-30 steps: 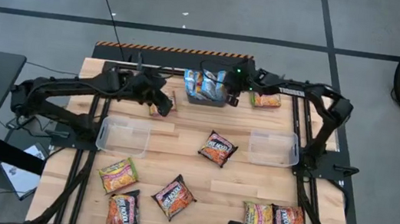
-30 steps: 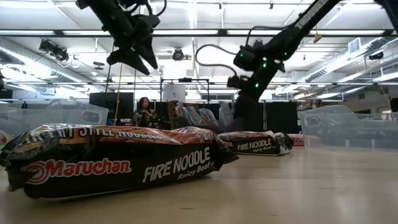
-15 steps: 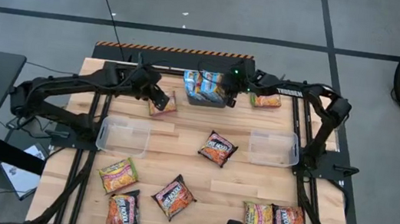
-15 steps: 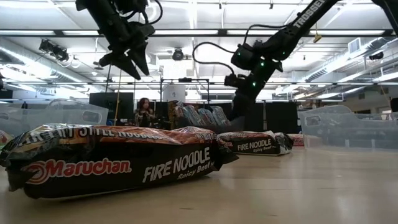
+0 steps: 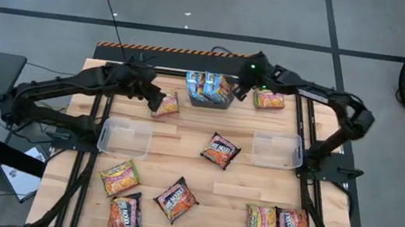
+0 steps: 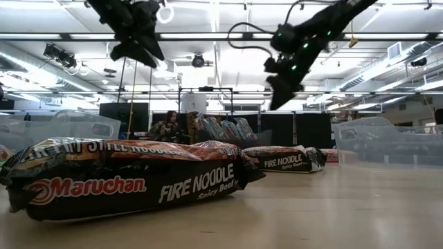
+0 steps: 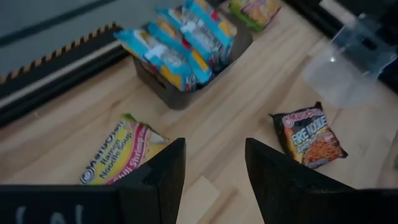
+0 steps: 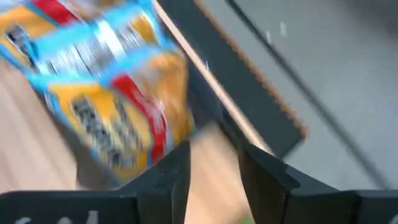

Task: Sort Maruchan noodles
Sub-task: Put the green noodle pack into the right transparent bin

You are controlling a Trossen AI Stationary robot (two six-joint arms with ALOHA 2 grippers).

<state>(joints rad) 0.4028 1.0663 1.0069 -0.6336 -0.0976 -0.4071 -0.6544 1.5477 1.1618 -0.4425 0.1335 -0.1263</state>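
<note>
Now the right gripper (image 5: pixel 241 93) is lifted clear of the dark grey bin (image 5: pixel 206 98), fingers parted and empty; blue-labelled packets (image 5: pixel 207 87) are left standing inside. Left gripper (image 5: pixel 154 96), open, is held above the pink-and-yellow packet, likely next.

Both arms were dark, near-black, built of slim tubular links joined at bulkier rounded joints. A black cable looped loosely behind the right end effector (image 6: pixel 282 97), and a small green light glowed on the housing just behind it. Each end effector, the left end effector (image 7: pixel 214 180) included, carried two flat, matte black fingers (image 7: pixel 163 177) with squared, slightly tapered tips.
</note>
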